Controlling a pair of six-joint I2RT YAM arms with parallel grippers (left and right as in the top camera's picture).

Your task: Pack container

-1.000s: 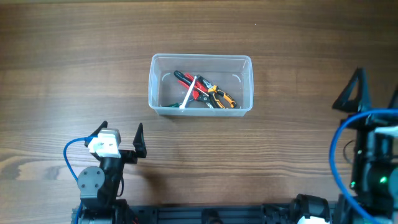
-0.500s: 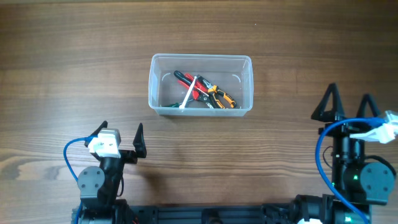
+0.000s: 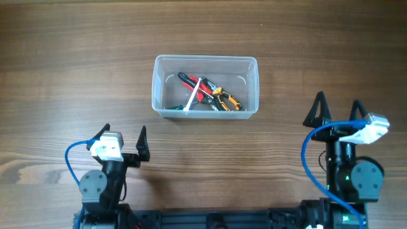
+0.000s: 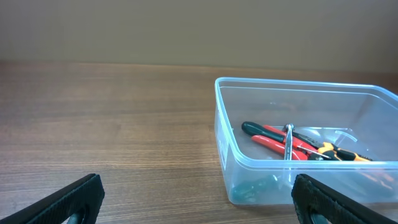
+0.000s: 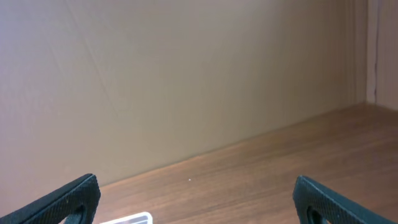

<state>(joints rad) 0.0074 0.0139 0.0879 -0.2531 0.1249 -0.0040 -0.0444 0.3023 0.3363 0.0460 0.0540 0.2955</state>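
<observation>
The clear plastic container stands at the table's middle. Inside lie red-handled pliers, orange-and-black pliers, a white stick and something green against the front wall. My left gripper rests open near the front left, short of the container, with nothing between its fingers. My right gripper is open at the front right, also holding nothing. In the left wrist view the container sits ahead to the right of the open gripper, the red pliers showing inside. The right wrist view has only a container corner beside the open gripper.
Bare wooden table surrounds the container on all sides. A plain beige wall stands behind the table's far edge. Blue cables loop off both wrists.
My right arm has swung left from the table's right edge and is still moving at the front right, still open. The left arm and the container's contents have not moved.
</observation>
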